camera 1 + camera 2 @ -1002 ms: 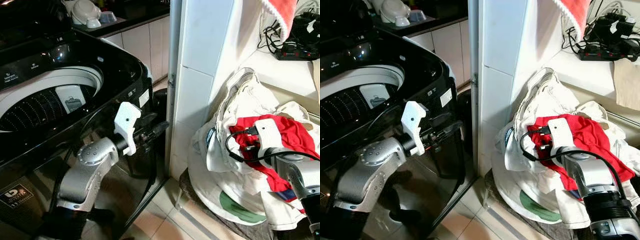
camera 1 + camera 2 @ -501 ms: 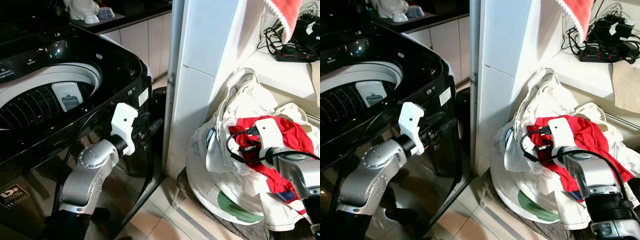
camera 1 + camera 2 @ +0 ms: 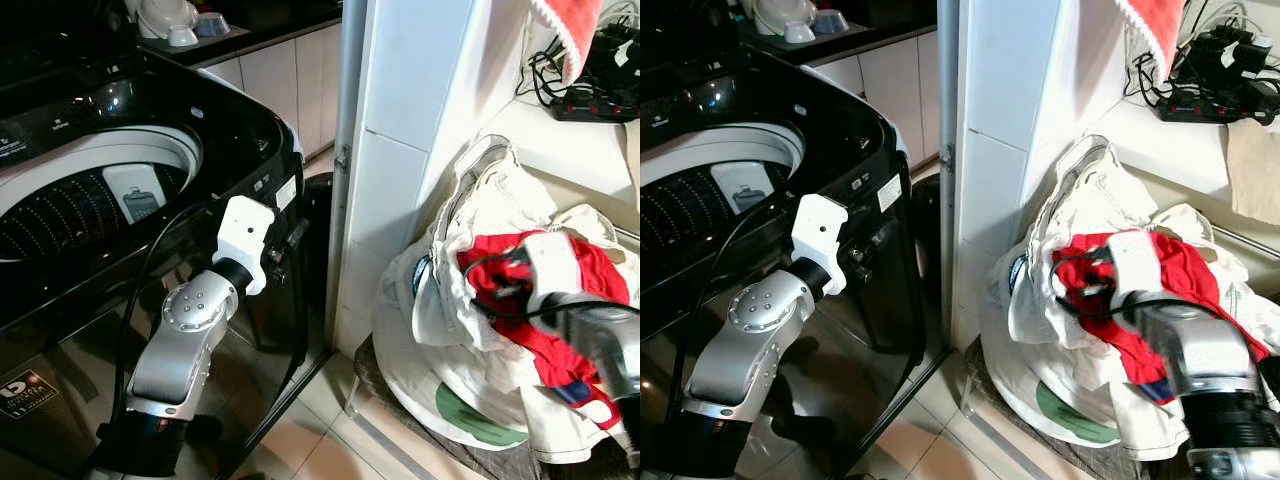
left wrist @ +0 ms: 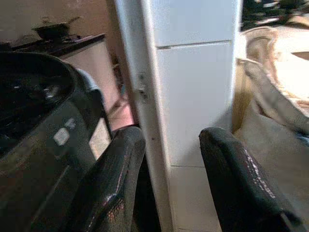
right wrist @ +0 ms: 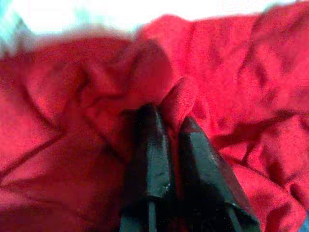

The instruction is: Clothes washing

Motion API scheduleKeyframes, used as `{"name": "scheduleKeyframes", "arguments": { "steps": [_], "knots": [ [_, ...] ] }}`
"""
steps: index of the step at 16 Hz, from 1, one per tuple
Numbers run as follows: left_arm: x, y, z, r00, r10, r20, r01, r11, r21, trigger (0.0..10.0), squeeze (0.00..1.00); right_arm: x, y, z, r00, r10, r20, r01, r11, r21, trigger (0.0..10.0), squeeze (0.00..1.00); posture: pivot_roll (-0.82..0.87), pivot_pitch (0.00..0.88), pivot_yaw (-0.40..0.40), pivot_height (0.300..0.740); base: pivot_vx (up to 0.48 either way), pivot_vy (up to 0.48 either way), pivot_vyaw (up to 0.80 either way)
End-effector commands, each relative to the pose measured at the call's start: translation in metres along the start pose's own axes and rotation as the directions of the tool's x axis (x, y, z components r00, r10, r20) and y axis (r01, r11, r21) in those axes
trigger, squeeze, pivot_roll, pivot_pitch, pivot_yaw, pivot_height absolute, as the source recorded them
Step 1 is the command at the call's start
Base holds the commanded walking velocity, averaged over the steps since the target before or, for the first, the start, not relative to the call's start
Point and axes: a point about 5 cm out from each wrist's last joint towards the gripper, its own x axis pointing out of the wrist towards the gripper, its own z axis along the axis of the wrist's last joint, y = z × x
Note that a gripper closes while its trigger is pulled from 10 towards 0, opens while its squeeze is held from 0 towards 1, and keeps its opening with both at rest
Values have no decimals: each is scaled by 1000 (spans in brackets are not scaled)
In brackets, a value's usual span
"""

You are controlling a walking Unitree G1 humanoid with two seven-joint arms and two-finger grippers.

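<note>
A fold of the red garment, atop the laundry pile at lower right, is pinched in the right hand; a slow, straight lift toward the washer drum is advised, the left hand being released.

Left arm: silver metal casing, rounded joint with small dark screws, white wrist block, black cable looping alongside. Right arm: same silver, black ribbed collar, white block, black cable. Fingers: long, black, scuffed.

My right gripper: black, pinching red cloth. Bag white, green spot. Washer glossy black.
</note>
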Motion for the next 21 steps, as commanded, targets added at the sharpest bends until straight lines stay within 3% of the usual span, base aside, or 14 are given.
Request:
{"name": "scheduleKeyframes", "arguments": {
  "steps": [1,2,3,4,5,6,7,8,10,12,16,17,19,21],
  "knots": [
    [2,-4,7,997,-80,20,81,996,-27,10000,0,-15,1,29,988,84,131,-91,995,46,0,0,-33,0,26,740,0,0,0],
    [1,-6,14,994,-96,59,100,993,-58,10000,0,-25,5,43,968,153,200,-167,984,55,0,0,-29,0,22,740,0,0,0],
    [3,-9,24,988,-113,109,119,992,-50,10000,0,-42,13,68,914,266,307,-290,956,35,0,0,-29,0,20,740,0,0,0],
    [5,-10,34,980,-130,152,137,990,-39,10000,0,-58,22,91,836,362,412,-399,917,2,0,0,-29,0,18,740,0,0,0],
    [6,-11,38,976,-137,171,146,989,-40,10000,0,-65,27,101,790,403,463,-451,892,-6,0,0,-29,0,17,740,0,0,0],
    [9,-13,49,964,-159,212,170,985,-39,10000,0,-77,39,121,689,471,552,-553,833,-21,0,0,-29,0,17,740,0,0,0],
    [11,-13,53,960,-168,226,180,983,-37,10000,0,-82,44,127,651,491,579,-588,809,-26,0,0,-29,0,17,740,0,0,0],
    [15,-15,70,938,-179,296,214,973,-91,10000,1000,-87,58,140,572,525,631,-661,750,-25,0,0,-30,0,14,740,0,0,0],
    [21,-19,90,902,-205,380,268,956,-118,10000,1000,-87,82,151,482,588,649,-752,658,-37,0,0,-28,0,11,740,0,0,0],
    [25,-20,102,872,-199,447,286,949,-136,10000,1000,-83,99,149,473,628,617,-779,626,-40,0,0,-27,0,8,740,0,0,0],
    [33,-34,99,863,-241,443,346,923,-171,10000,1000,-79,122,142,462,678,572,-820,572,-15,0,0,-30,0,5,740,0,0,0],
    [34,-40,92,868,-270,416,372,909,-186,10000,0,-80,125,141,451,682,576,-833,553,-3,0,0,-28,0,5,740,0,0,0],
    [42,-39,74,915,-205,347,279,943,-179,10000,0,-87,129,145,399,691,603,-863,504,-7,0,0,-35,0,13,740,0,0,0],
    [41,-41,76,900,-220,377,308,932,-192,10000,0,-88,129,145,397,689,607,-864,503,-5,0,0,-39,0,17,740,0,0,0]
  ]
}}
